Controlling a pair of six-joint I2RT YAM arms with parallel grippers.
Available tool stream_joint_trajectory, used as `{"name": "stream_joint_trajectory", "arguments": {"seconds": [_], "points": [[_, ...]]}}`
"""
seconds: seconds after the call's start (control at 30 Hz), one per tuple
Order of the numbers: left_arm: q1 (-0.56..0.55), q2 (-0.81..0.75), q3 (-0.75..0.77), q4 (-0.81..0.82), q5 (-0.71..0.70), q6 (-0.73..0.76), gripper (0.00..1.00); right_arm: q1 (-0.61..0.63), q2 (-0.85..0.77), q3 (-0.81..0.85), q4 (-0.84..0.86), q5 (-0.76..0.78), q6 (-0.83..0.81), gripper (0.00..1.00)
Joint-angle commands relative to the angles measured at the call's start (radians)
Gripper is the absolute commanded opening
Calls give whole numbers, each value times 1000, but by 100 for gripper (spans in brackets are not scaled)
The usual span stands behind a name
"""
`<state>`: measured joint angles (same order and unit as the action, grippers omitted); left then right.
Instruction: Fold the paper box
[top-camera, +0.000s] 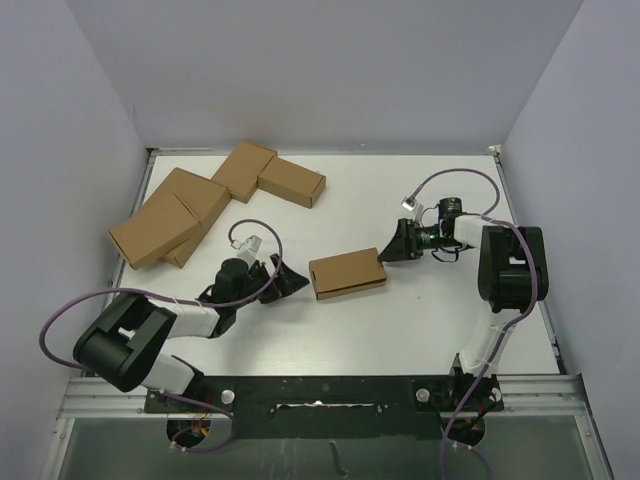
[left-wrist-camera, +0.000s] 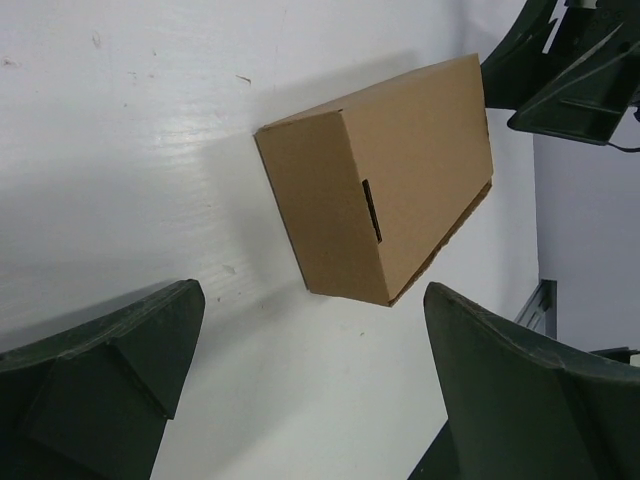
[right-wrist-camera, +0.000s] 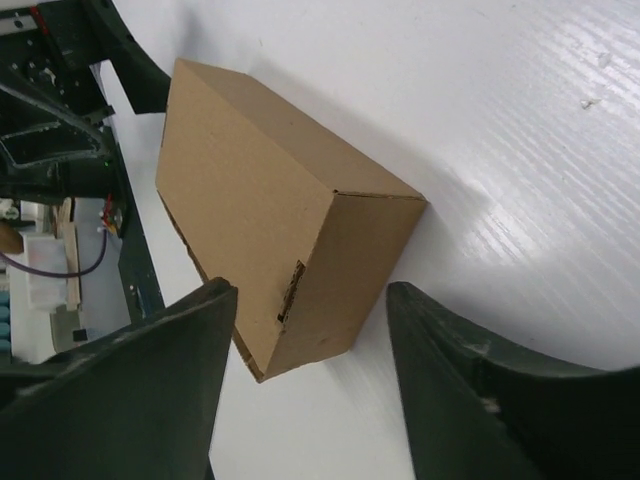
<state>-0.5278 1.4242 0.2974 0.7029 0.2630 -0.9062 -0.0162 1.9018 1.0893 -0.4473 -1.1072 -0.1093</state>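
1. The right gripper (right-wrist-camera: 310, 390) stands spread, its fingers either side of the right end of the paper box (right-wrist-camera: 250, 200). A gap shows at one finger; at the other I cannot tell whether it touches. If it squeezes there, the thin end wall could buckle, or the tucked tab at the slot could pop out.

2. The left gripper (left-wrist-camera: 310, 400) is spread wide and holds nothing, just short of the box's left end. Should it push in while the right one is not braced, the light carton would probably slide to the right or spin on the smooth table (top-camera: 400, 320).

3. The paper box (top-camera: 347, 274) lies mid-table between the two grippers, looking already closed into a carton. Its long lower edge seems slightly loose in both wrist views; uneven pressing from the ends might spring that seam open.

4. With both sets of fingers at opposite ends of a short box, an overshoot could knock one gripper against the other.

5. The other cartons (top-camera: 200, 205) sit well apart, far left, so they pose little risk.
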Motion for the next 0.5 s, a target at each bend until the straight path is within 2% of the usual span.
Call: {"name": "stream_joint_trajectory", "arguments": {"seconds": [0.0,0.13,0.2,0.3,0.47], "points": [[6,42,46,104,22,-58,93,25,20,48,-36,-6,5,56],[2,78,50,127,20,-104,97,14,41,55,-52,-19,7,33],[-1,103,57,130,24,-123,98,11,49,55,-56,-9,11,26],[-10,160,67,189,43,-156,98,6,64,57,-69,5,6,19],[-33,256,83,320,60,-218,98,-7,88,55,-86,33,1,15]]}}
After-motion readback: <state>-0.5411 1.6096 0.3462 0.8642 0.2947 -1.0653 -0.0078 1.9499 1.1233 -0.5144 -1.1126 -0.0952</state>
